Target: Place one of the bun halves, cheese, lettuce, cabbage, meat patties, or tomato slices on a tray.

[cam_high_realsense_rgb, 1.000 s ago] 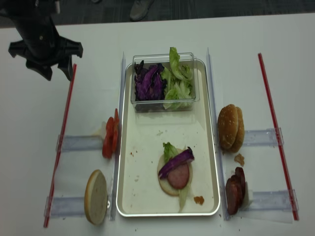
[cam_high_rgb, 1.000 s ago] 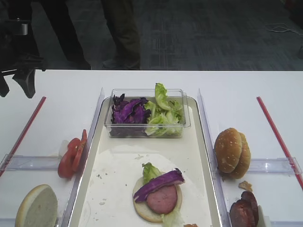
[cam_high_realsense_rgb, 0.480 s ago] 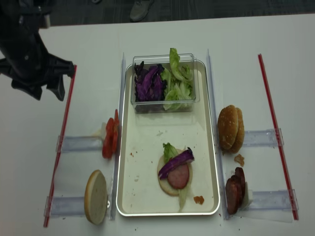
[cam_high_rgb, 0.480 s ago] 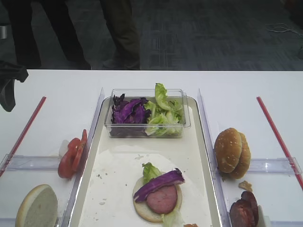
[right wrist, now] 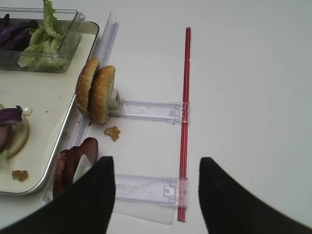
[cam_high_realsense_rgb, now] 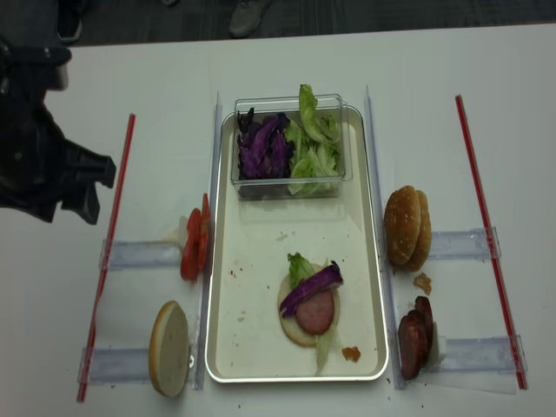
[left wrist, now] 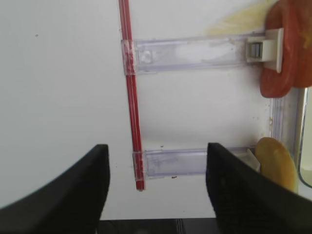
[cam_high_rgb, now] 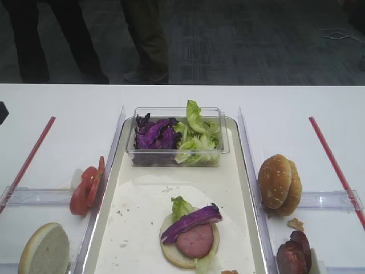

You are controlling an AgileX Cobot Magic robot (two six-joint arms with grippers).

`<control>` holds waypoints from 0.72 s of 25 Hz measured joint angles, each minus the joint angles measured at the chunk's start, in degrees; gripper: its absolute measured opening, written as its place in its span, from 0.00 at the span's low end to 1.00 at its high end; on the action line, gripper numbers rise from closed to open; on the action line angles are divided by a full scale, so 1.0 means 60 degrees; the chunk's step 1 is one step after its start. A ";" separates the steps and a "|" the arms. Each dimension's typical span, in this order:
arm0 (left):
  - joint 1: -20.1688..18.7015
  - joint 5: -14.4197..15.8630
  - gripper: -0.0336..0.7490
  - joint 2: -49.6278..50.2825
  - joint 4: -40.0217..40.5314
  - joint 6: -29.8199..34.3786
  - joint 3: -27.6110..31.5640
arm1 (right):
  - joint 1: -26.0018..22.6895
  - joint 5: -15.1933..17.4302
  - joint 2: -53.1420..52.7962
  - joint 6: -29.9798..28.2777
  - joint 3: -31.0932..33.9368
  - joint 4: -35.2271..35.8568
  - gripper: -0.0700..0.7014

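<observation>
Tray [cam_high_realsense_rgb: 261, 347] lies lengthwise at mid-table, with a clear tub [cam_high_realsense_rgb: 288, 178] across its far end holding purple shreds on the left and lettuce [cam_high_realsense_rgb: 314, 148] on the right. Near the tray's front edge sits a pale bun half [cam_high_realsense_rgb: 294, 323] carrying a meat patty [cam_high_realsense_rgb: 316, 311], a cabbage strip [cam_high_realsense_rgb: 310, 287] laid diagonally over it, and a green leaf at its far side; a second bit of leaf sticks out at the near side. A small orange scrap lies by the tray's front right corner. Off the tray's left edge, tomato slices [cam_high_realsense_rgb: 195, 244] stand on edge against a clear strip [cam_high_realsense_rgb: 139, 254], and a cut bun half [cam_high_realsense_rgb: 169, 347] stands by the strip nearer the front. Off the right edge stand two seeded bun halves [cam_high_realsense_rgb: 407, 226] together, a crumb just in front of them, then a stack of patties [cam_high_realsense_rgb: 414, 336] on edge. Red rods [cam_high_realsense_rgb: 479, 208] run front to back on both outer sides of the table. Left gripper [left wrist: 156, 190] hovers over the table's left side, beyond the left rod, jaws spread wide, holding nothing. Right gripper [right wrist: 157, 195] hangs over the table's right front part, near the patties; jaws spread, nothing between them.
</observation>
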 joint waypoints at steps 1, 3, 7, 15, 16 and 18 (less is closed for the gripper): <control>0.0000 0.0000 0.57 -0.0173 0.0000 0.0017 0.0177 | 0.0000 0.0000 0.0000 0.0014 0.0000 0.0000 0.65; 0.0000 0.0000 0.57 -0.0606 0.0000 0.0031 0.0533 | 0.0000 0.0000 0.0000 0.0014 0.0000 -0.0004 0.65; 0.0000 0.0004 0.57 -0.1537 0.0000 0.0031 0.1435 | 0.0000 0.0000 0.0000 0.0014 0.0000 -0.0004 0.65; 0.0000 0.0040 0.57 -0.3162 0.0000 0.0073 0.2859 | 0.0000 0.0000 0.0000 0.0014 0.0000 -0.0004 0.65; 0.0000 0.0040 0.57 -0.3320 0.0000 0.0073 0.3005 | 0.0000 0.0000 0.0000 0.0014 0.0000 -0.0004 0.65; 0.0000 0.0055 0.57 -0.3706 0.0000 0.0073 0.3242 | 0.0000 0.0000 0.0000 0.0014 0.0000 -0.0004 0.65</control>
